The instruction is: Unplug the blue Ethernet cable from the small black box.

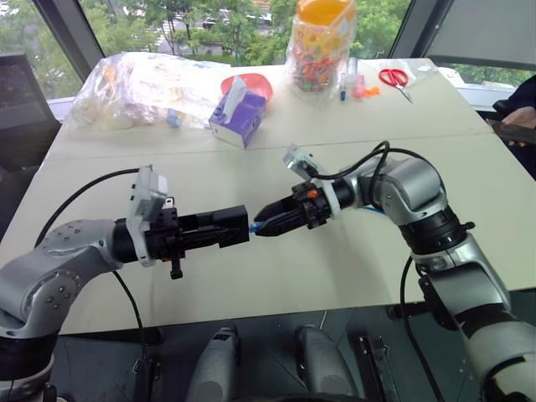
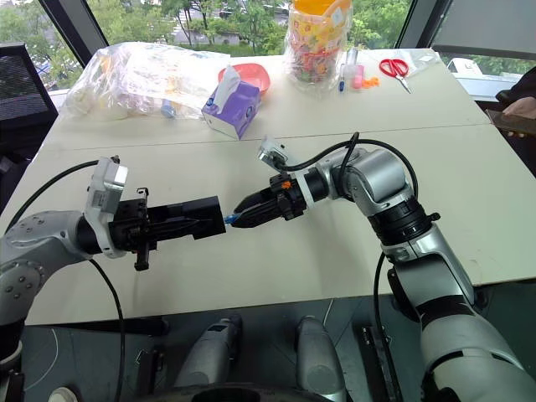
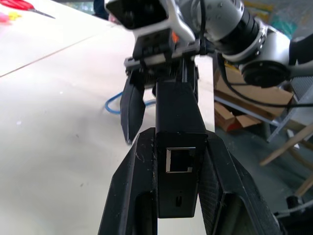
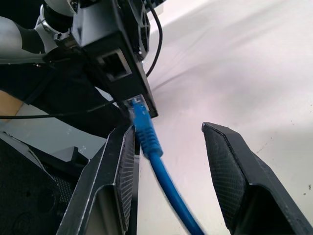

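My left gripper [image 1: 219,229] is shut on the small black box [image 1: 228,224], holding it level above the table and pointing right. An empty port faces out in the left wrist view on the box [image 3: 179,161]. My right gripper [image 1: 258,228] meets the box's free end from the right. In the right wrist view its fingers [image 4: 122,161] stand apart. The blue Ethernet cable [image 4: 149,139] runs between them along one pad. Its plug tip sits at the box's lower edge [image 4: 142,105], below another empty port. Whether the plug touches the box I cannot tell.
At the table's back stand a purple-and-white tissue box [image 1: 239,113], a red bowl [image 1: 255,84], a clear plastic bag [image 1: 142,79], a candy jar [image 1: 320,42] and red scissors [image 1: 394,79]. A person's hand [image 1: 521,117] shows at the right edge. The table's near edge [image 1: 276,311] lies just below the grippers.
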Available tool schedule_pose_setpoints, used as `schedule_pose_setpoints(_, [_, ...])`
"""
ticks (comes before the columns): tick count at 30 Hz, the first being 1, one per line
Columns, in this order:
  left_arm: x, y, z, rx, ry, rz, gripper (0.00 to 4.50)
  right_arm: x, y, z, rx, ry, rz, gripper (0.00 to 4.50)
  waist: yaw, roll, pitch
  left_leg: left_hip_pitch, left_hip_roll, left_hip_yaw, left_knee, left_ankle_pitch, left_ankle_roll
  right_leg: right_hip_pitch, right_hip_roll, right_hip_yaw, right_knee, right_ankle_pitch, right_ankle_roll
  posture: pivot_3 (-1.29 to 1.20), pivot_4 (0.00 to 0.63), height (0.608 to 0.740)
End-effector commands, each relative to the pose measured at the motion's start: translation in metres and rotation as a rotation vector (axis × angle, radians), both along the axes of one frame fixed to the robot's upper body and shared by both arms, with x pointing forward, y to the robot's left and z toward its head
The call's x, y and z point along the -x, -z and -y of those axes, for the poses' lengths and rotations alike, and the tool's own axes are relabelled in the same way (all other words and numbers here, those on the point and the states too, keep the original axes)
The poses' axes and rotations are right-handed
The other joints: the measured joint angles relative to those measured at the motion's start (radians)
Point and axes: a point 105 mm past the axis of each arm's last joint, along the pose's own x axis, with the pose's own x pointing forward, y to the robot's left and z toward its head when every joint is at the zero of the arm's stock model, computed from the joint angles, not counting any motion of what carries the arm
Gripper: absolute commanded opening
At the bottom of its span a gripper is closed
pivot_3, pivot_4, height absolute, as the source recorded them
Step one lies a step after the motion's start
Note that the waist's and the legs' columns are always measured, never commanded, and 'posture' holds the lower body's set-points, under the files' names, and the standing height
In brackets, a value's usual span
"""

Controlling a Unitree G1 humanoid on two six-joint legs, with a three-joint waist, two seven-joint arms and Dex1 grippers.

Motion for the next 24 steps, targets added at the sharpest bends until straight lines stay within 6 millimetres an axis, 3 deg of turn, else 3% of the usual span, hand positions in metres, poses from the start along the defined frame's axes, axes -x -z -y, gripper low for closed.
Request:
schedule_pose_setpoints(1, [0.0018, -0.0035, -0.0003, -0.014, 0.006, 0.029, 0.50, 0.0088, -0.0199, -0.0035, -0.048, -0.059, 0.052, 2.21, 0.000, 0.000, 0.000, 0.000, 0.000, 0.000, 0.000, 0.000, 0.000, 0.000, 0.000, 0.000, 0.000, 0.000, 0.000, 0.00, 0.150, 0.728])
schedule_pose_setpoints(21, [-0.0004, -0.0038, 0.0002, -0.008, -0.001, 0.039, 0.50, 0.0164, -0.0203, -0.0105, -0.052, -0.092, 0.052, 2.21, 0.000, 0.000, 0.000, 0.000, 0.000, 0.000, 0.000, 0.000, 0.000, 0.000, 0.000, 0.000, 0.001, 0.000, 0.000, 0.00, 0.150, 0.728])
schedule_pose_setpoints(24, [-0.0003, -0.0031, 0.0013, -0.006, 0.000, 0.038, 0.50, 0.0167, -0.0205, -0.0124, -0.055, -0.095, 0.053, 1.48, 0.000, 0.000, 0.000, 0.000, 0.000, 0.000, 0.000, 0.000, 0.000, 0.000, 0.000, 0.000, 0.001, 0.000, 0.000, 0.00, 0.150, 0.728])
